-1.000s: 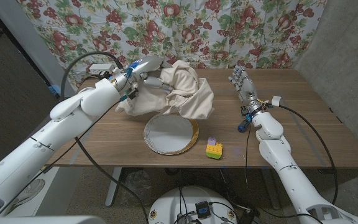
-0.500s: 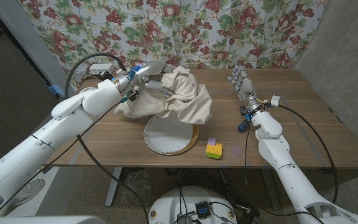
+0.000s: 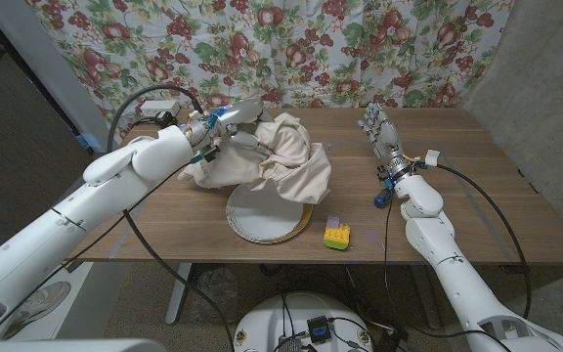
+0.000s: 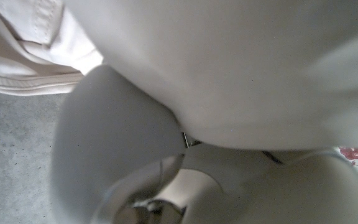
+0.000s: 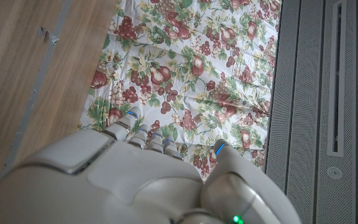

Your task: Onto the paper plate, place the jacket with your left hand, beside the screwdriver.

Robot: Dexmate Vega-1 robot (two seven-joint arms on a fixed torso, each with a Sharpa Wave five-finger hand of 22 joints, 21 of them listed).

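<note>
Head view shows my left hand (image 3: 225,119) gripping the cream jacket (image 3: 272,156) by its upper folds, fingers buried in the cloth near the far left of the bundle. Compared with a second ago the jacket has sunk and drawn in: the right-hand bulge that reached out over the desk (image 3: 477,196) has pulled back and dropped, and its lower hem now drapes over the far rim of the paper plate (image 3: 262,217). The hand itself has eased slightly toward the plate. I read that as the lowering phase, with the cloth starting to land but most of the plate's white face uncovered on the near side. I can't make out a screwdriver anywhere; if it sits on the plate it is under the cloth, so I can't judge "beside" yet.

The left arm reaches in from the bottom-left corner, forearm angled up across the desk, wrist above the jacket's back edge. In the left wrist view I see pale fabric pressed right against the camera, which fits a firm hold.

My right hand (image 3: 378,129) stands upright at the far right side of the desk, fingers straight, close together and holding nothing. A yellow-green-and-purple toy block (image 3: 336,235) lies near the front edge, just beside the plate.
</note>
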